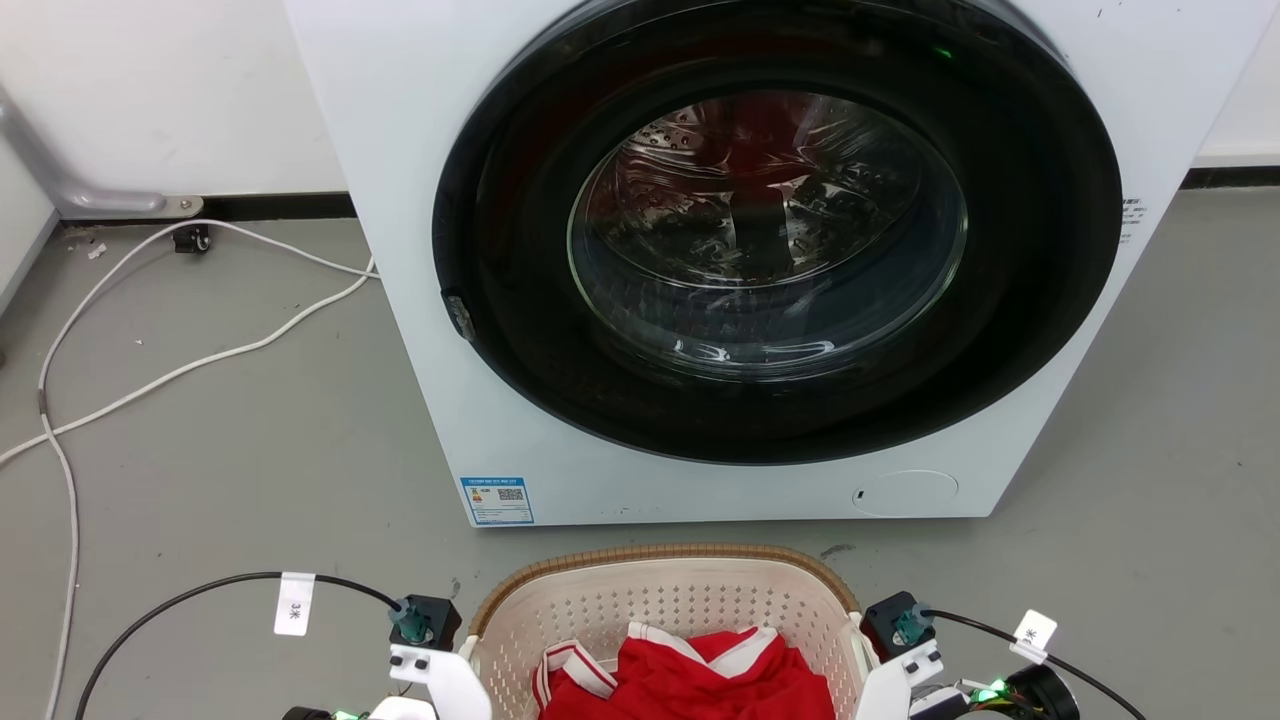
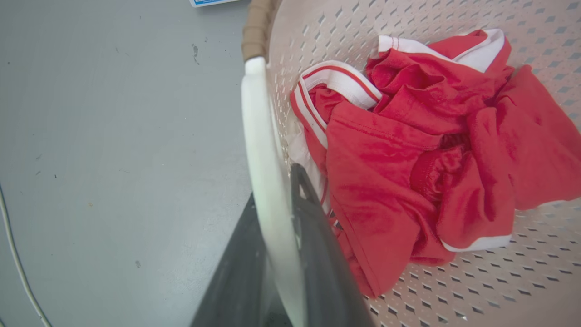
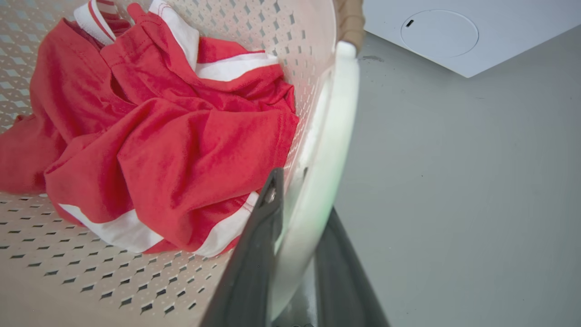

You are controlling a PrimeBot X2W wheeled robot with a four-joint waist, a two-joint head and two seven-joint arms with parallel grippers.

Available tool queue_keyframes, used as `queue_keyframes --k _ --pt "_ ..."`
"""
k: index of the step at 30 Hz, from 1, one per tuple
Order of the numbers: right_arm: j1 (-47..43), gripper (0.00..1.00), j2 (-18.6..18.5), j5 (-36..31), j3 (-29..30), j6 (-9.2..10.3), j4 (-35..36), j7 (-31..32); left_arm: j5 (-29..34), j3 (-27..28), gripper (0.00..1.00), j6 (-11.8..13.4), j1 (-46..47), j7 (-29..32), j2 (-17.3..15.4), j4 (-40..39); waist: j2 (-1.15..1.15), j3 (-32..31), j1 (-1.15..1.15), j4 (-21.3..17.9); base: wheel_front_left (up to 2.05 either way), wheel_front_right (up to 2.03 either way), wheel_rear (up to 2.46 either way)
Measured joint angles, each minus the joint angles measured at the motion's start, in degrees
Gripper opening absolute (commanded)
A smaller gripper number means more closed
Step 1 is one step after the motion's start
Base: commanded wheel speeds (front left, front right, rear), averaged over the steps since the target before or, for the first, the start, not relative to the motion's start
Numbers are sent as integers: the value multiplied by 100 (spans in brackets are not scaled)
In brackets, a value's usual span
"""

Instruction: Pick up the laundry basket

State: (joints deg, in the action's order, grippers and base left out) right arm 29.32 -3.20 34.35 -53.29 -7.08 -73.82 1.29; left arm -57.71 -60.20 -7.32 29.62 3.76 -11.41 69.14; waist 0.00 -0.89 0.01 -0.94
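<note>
Laundry basket (image 1: 660, 553) on the grey floor (image 1: 230, 470), at the near edge of the head view, just in front of the washing machine (image 1: 420, 330) and apart from it. Long axis left to right, a white handle at each short end. Crumpled red garment (image 2: 386, 163) with white trim inside, on the perforated bottom.

Left claw (image 2: 274, 181) astride the left handle (image 2: 261, 131), one dark finger inside the wall and the other outside, clenched on the white plastic with no gap to be seen. Right claw (image 3: 304, 190) likewise on the right handle (image 3: 338, 113): one finger within, one without, pressed against it.

Basket thus squarely between the two claws, neither arm nearer than the other. Grasp judged done, lift not yet begun, bottom apparently down on the floor. Next, most likely: straight up, both arms together and level, to keep the basket from tipping toward the machine or slipping out of either grip.
</note>
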Motion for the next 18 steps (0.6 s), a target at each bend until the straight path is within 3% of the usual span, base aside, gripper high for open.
queue_keyframes --k 18 --pt "2 0 0 141 -105 0 -12 1 -288 -260 0 0 20 -70 -14 21 0 15 0 -16 0 0 0"
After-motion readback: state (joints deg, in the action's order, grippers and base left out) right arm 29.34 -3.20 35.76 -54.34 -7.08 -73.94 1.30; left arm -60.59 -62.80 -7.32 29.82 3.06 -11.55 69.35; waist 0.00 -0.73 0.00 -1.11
